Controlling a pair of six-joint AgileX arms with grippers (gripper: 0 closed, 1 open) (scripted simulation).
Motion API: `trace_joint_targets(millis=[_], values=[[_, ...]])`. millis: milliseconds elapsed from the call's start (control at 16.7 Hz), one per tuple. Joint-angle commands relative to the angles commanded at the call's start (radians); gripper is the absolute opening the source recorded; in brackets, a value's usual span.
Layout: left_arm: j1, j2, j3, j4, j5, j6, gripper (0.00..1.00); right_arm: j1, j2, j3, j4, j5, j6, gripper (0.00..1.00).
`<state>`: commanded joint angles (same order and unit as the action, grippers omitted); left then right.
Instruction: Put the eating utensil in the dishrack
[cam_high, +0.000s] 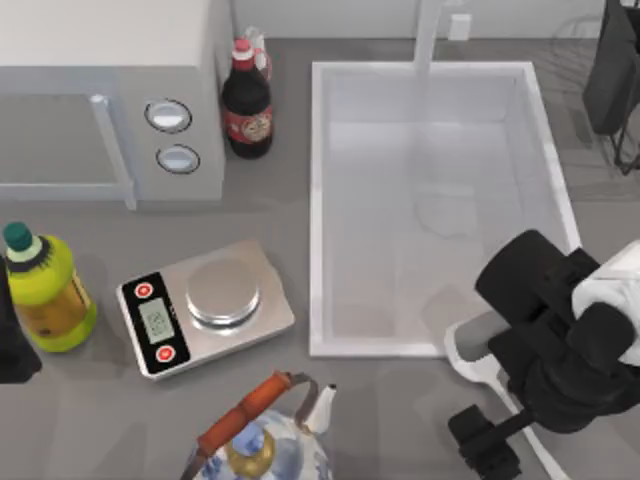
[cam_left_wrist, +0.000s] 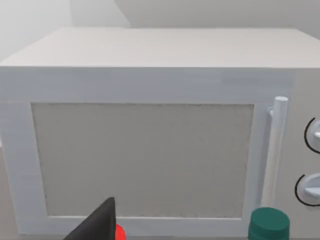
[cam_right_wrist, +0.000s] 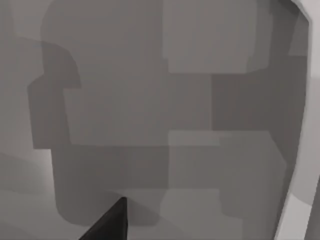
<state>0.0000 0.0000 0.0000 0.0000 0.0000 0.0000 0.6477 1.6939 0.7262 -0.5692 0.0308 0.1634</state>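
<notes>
The spoon (cam_high: 470, 345) still lies by the sink (cam_high: 318, 210), under the right gripper (cam_high: 520, 375) (grip state cannot be told); the dishrack (cam_high: 575, 45) awaits, far right.

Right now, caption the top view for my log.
Right arm over the white spoon beside the sink.

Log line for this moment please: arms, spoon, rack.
right gripper: over spoon, by sink's near right corner | plain white spoon: on table, partly hidden | left arm: parked, left edge | black wire dishrack: far right, no spoon yet
</notes>
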Motion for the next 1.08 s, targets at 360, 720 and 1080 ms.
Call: trace_joint_targets(millis=[360, 720, 1080], values=[[0.000, 0.000, 0.000, 0.000, 0.000, 0.000, 1.00, 0.000, 0.000, 0.000, 0.000, 0.000, 0.000, 0.00], [0.000, 0.000, 0.000, 0.000, 0.000, 0.000, 1.00, 0.000, 0.000, 0.000, 0.000, 0.000, 0.000, 0.00], [0.000, 0.000, 0.000, 0.000, 0.000, 0.000, 1.00, 0.006, -0.072, 0.096, -0.128, -0.019, -0.001, 0.00]])
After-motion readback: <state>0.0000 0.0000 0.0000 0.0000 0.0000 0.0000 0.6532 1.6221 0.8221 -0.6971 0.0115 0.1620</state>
